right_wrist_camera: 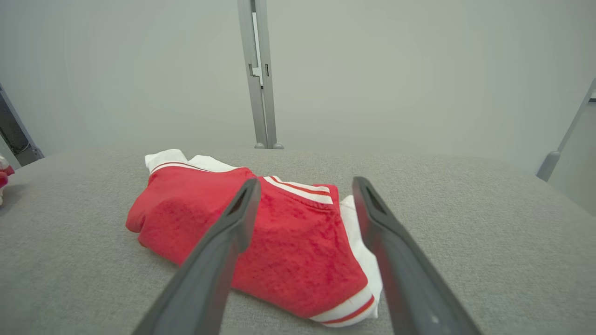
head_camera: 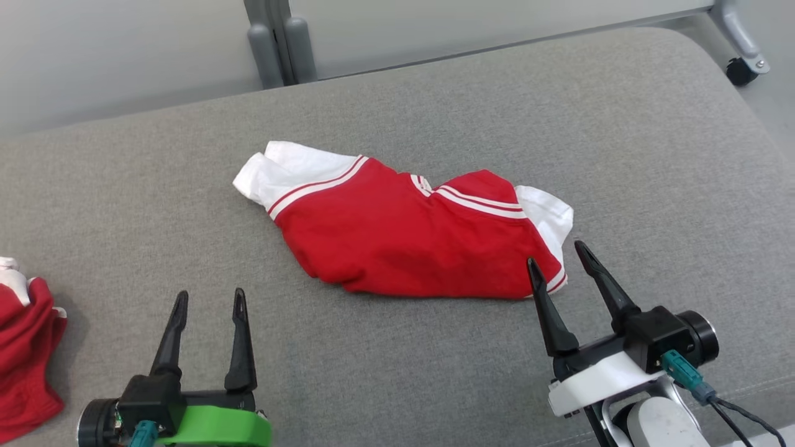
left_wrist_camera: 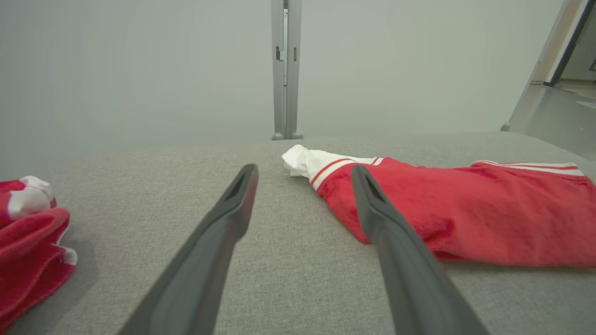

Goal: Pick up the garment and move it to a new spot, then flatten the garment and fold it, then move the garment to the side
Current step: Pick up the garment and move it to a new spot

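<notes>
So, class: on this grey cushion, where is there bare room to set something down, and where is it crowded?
Free: the wide stretch of cushion right of the shirt, the strip behind it, and the patch between the shirt and the red cloth at the left edge. Crowded: the shirt's near right corner, where the right gripper points.

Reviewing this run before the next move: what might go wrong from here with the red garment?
1. The garment lies loosely folded; pinching just the corner by the open right gripper may undo the fold when lifted.
2. A second red garment sits at the left, beyond the open left gripper; moving that way may mix them.
</notes>
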Tool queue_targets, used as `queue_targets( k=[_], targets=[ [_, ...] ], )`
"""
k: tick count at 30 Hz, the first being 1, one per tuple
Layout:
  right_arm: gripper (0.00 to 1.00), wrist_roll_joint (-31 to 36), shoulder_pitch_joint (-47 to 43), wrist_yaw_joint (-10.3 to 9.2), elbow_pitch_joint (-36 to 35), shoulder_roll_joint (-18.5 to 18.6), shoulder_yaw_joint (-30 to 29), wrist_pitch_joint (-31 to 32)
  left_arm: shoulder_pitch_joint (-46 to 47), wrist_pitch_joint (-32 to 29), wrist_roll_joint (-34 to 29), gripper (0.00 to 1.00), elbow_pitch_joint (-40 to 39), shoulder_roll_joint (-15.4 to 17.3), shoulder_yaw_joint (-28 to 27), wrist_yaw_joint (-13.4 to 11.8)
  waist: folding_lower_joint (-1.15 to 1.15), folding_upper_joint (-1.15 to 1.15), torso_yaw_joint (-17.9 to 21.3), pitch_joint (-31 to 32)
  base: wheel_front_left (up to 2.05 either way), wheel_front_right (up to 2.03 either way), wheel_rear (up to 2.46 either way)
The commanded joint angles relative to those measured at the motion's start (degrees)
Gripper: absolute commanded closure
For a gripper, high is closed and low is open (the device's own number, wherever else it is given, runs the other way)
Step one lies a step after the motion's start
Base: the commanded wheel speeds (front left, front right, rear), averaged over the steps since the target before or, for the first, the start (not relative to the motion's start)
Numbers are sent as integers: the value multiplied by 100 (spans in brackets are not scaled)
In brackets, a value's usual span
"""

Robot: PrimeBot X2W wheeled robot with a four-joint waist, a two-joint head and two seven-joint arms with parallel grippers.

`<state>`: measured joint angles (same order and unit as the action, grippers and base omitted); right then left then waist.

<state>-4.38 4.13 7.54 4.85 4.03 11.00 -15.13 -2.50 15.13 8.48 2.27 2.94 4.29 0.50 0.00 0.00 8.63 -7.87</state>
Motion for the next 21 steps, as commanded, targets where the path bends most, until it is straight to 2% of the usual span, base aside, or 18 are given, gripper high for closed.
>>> queue_targets(
  k=[1, 7, 16, 21],
  targets=[
    [0, -47, -77, -10, 41, -13, 25, -3, -113, 2, 15, 0, 52, 4, 23, -57, 0, 0, 133, 266, 0, 0, 0],
    [0, -67, -249, -10, 175, -33, 84, -3, -361, 2, 138, 0, 133, 0, 229, -262, 0, 0, 196, 561, 0, 0, 0],
    [0, -53, -405, -10, 285, -34, 85, -3, -637, 2, 380, 0, 65, -1, 254, -643, 0, 0, 181, 818, 0, 0, 0],
    [0, -54, -472, -10, 320, -27, 94, -3, -761, 2, 423, 0, 25, 0, 289, -659, 0, 0, 100, 895, 0, 0, 0]
  ],
)
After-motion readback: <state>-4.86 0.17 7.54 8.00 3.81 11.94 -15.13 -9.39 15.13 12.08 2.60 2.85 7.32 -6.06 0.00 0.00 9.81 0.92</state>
